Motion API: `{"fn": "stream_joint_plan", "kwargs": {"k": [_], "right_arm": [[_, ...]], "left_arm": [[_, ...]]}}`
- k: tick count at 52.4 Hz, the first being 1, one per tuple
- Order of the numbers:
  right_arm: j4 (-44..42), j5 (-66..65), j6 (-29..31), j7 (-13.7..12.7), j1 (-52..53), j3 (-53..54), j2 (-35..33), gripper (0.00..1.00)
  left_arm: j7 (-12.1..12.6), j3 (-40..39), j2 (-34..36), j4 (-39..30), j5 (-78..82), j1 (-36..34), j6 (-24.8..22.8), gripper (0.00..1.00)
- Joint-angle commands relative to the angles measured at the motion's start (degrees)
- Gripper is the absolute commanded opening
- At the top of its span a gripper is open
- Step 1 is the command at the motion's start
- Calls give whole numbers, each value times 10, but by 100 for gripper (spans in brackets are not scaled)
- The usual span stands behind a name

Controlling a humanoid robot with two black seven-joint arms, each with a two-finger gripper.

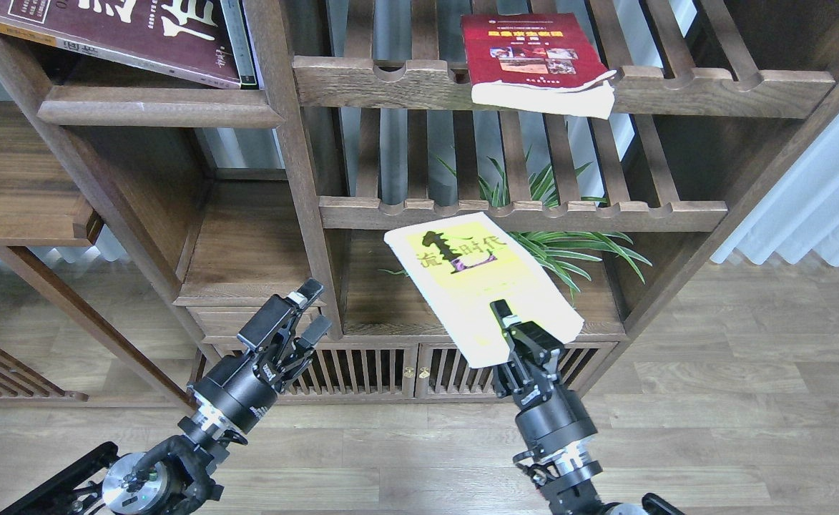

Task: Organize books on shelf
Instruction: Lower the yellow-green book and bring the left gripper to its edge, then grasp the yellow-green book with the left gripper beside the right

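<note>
Our right gripper clamps the yellow-green paperback book by its near edge.
Our left gripper hangs parted and empty; the solid dark-brown plank shelf sits above it, plank floor below.

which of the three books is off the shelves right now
The yellow-green book: the right gripper holds it by its near edge. The maroon book and red book lie on upper shelves.
</note>
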Motion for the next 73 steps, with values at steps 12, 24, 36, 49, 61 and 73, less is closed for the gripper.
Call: {"fn": "stream_joint_plan", "kwargs": {"k": [12, 24, 36, 49, 61, 73], "right_arm": [[-1, -30, 0, 0, -1, -34, 15, 4], [-2, -65, 0, 0, -10, -41, 57, 4], [-7, -73, 0, 0, -13, -59, 68, 4], [-13, -76, 0, -1, -15, -60, 76, 4], [-14, -83, 0, -1, -18, -60, 76, 4], [-14, -83, 0, -1, -18, -60, 76, 4]], "left_arm": [[-2, 23, -2, 1, 1, 1, 0, 100], [-4, 31, -17, 2, 1, 4, 0, 100], [-4, 31, -28, 3, 0, 7, 0, 100], [-3, 31, -41, 3, 1, 7, 0, 100], [-2, 31, -41, 3, 1, 4, 0, 100], [-1, 34, -38, 4, 1, 4, 0, 100]]}}
